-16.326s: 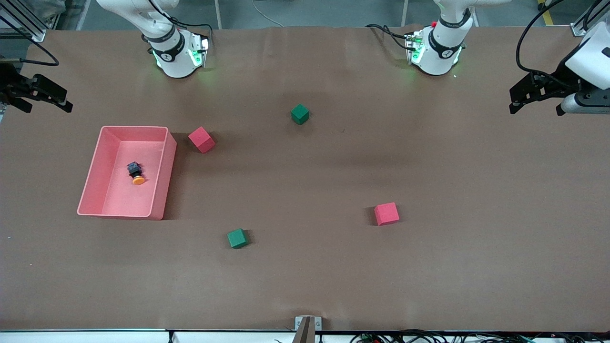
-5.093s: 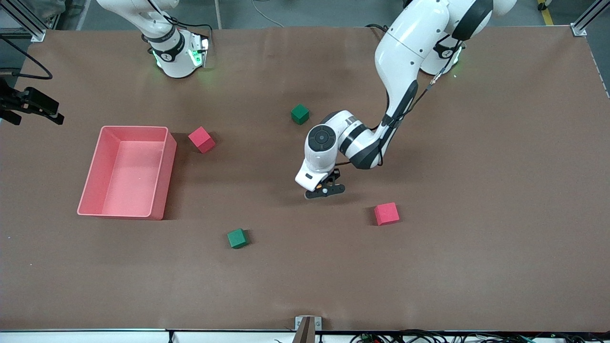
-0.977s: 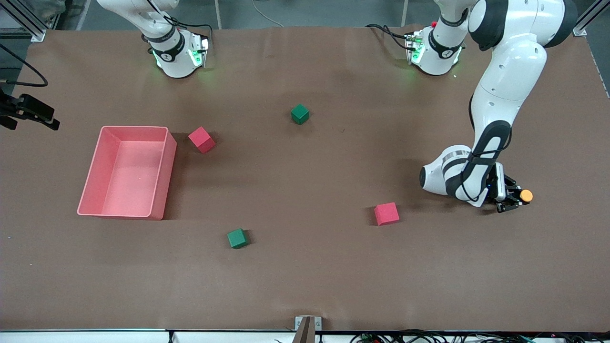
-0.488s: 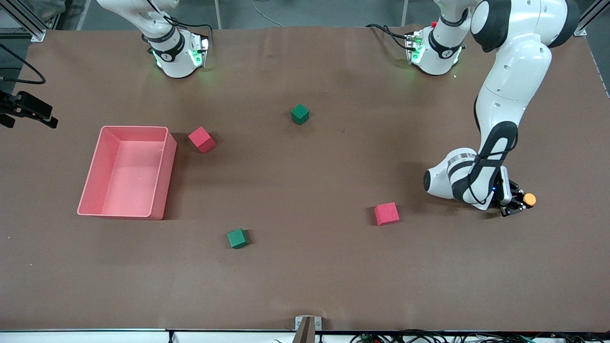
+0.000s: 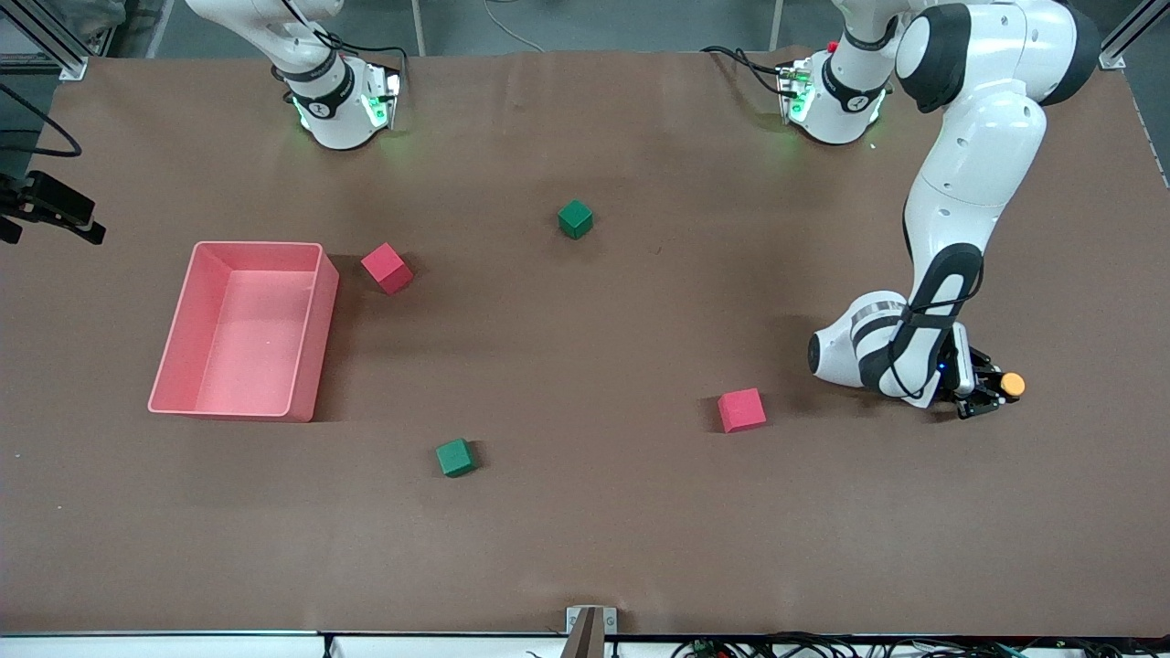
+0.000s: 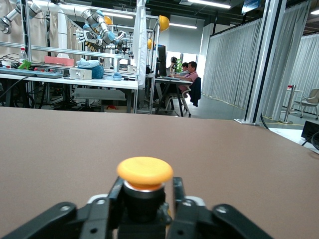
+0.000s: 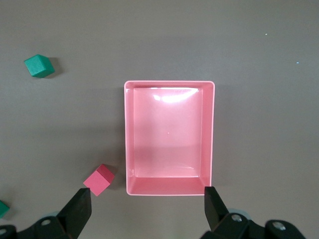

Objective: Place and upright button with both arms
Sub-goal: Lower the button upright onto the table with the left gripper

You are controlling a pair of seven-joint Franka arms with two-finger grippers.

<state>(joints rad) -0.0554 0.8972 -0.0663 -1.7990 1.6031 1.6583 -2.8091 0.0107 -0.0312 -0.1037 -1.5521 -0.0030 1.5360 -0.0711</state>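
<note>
Between my left gripper's (image 6: 143,219) fingers (image 6: 112,209) sits the button (image 6: 144,184), orange cap pointing up, low over the table (image 5: 585,530) toward the left arm's end; whether they clamp it I cannot tell. High over the pink bin (image 7: 169,137), my right gripper (image 7: 147,209) waits with fingers spread wide.

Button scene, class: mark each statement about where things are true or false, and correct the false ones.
1. The button lies in the pink bin. False: it is at the left tool, toward the left arm's end of the table.
2. The pink bin is empty. True.
3. Two green cubes lie on the table. True: one farther from the front camera, one nearer.
4. The right tool holds a red cube. False: it is open, over the bin.
</note>
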